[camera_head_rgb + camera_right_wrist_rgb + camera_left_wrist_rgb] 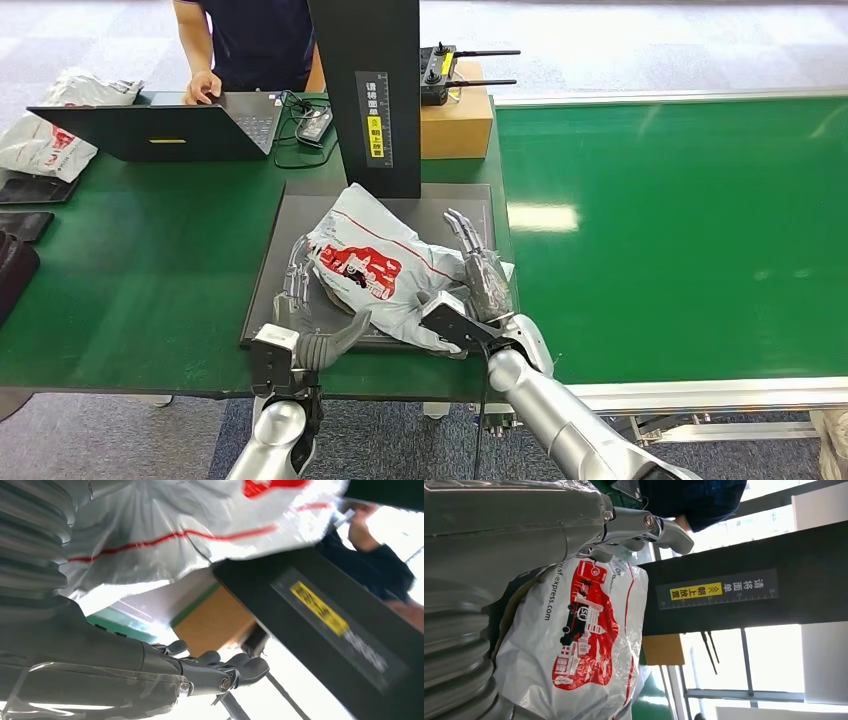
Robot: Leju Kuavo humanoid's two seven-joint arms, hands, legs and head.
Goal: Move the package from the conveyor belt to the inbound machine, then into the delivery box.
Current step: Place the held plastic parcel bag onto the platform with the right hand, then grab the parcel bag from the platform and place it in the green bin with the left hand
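Crinkled glossy grey plastic mailer bag with red print (pixel 375 268) lies on matt dark grey scanner platform (pixel 275 260). Behind the platform, smooth matt black column (pixel 368 90) and plain brown cardboard box (pixel 458 122). Right of the platform, slightly shiny smooth green conveyor belt (pixel 680 230). Brushed silver metal right arm (pixel 570 420), ribbed grey rubbery wrist cover (pixel 30 535).

Your 2 silver arms enter from below in the head view, forearms angled inward. Left hand (pixel 300 300): fingers extended forward, thumb swung toward the right. Right hand (pixel 478 285): fingers (pixel 466 235) straight and spread, pointing away from the body, palm facing left. Neither hand closes around anything.
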